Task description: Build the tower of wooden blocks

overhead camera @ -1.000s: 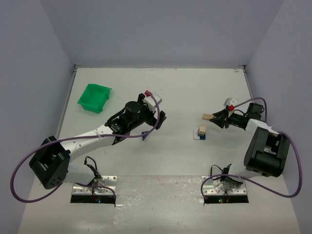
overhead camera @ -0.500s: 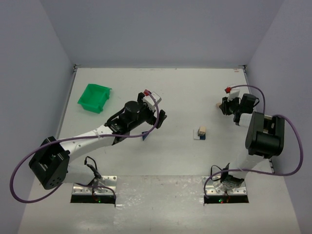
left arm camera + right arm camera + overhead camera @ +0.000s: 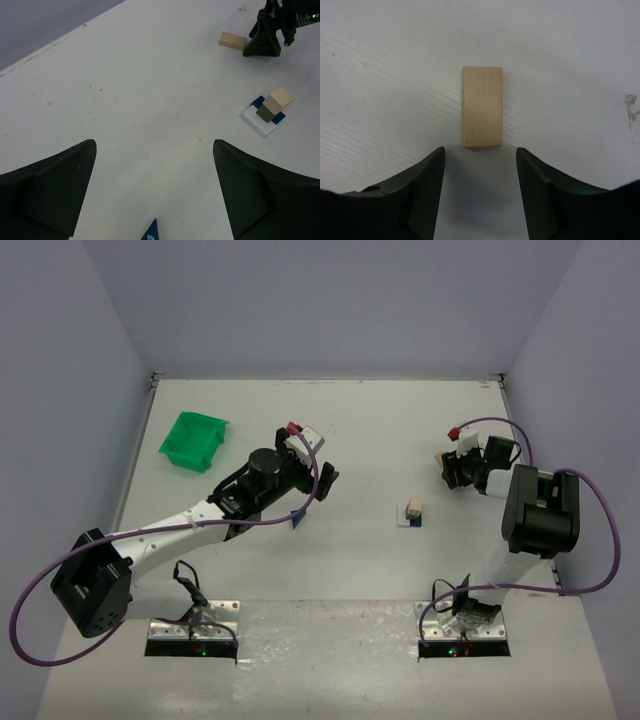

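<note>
Table (image 3: 350, 430): one stack (image 3: 272, 106), one tan block (image 3: 482, 106), perhaps one blue wedge (image 3: 151, 232); left tool (image 3: 154, 145), right tool (image 3: 480, 152) spread.

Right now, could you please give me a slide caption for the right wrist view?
Open right end effector lined up with a tan block lying flat on the white table.

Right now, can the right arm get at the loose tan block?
Probably yes. The right gripper is open, and the tan block lies flat just ahead of its fingertips, with nothing between them.

Tan block (image 3: 482, 107) lies flat, apart from the small stack (image 3: 272, 107).
</note>
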You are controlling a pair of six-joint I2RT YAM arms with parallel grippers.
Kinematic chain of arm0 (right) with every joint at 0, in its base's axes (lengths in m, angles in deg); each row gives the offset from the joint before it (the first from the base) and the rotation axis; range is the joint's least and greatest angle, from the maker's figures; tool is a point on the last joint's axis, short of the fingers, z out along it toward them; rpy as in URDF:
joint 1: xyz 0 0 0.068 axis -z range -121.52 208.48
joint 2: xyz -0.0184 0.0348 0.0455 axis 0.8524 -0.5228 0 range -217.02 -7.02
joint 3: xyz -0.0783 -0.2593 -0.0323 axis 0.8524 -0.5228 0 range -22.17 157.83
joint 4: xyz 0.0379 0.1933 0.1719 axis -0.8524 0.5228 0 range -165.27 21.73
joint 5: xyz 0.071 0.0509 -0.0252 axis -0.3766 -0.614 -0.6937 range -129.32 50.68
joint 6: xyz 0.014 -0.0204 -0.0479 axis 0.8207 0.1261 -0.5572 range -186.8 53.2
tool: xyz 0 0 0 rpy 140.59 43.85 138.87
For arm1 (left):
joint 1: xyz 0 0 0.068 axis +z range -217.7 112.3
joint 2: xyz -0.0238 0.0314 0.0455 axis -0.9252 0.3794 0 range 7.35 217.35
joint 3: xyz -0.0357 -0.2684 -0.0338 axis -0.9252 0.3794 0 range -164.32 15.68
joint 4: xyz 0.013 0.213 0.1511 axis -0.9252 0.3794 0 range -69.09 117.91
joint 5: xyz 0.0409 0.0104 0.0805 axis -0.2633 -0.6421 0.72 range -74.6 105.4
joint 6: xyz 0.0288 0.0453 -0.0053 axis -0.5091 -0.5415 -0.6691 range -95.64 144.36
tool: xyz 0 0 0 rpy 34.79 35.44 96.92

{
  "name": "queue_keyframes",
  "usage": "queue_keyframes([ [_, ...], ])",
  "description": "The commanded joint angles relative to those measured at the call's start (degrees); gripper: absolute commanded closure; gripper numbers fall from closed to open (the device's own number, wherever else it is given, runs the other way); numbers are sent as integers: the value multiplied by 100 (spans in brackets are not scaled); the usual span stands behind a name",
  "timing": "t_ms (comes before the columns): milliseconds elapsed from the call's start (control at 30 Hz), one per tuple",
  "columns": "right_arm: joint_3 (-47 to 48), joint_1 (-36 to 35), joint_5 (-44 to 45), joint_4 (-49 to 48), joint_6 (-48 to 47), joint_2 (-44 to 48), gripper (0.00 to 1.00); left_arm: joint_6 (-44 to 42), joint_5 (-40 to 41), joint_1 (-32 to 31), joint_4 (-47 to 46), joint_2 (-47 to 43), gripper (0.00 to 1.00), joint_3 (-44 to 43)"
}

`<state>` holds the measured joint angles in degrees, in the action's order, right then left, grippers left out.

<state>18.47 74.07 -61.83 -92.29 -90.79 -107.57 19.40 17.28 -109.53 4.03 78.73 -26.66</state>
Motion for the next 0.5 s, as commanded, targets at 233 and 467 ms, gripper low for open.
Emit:
queue_keyframes([
  [233,625,-7,-353,428,285,-210,36,113,35,-36,-272,-62,0,3],
  [467,1033,-13,-275,437,464,-591,37,110,48,-36,-195,-62,0,-19],
])
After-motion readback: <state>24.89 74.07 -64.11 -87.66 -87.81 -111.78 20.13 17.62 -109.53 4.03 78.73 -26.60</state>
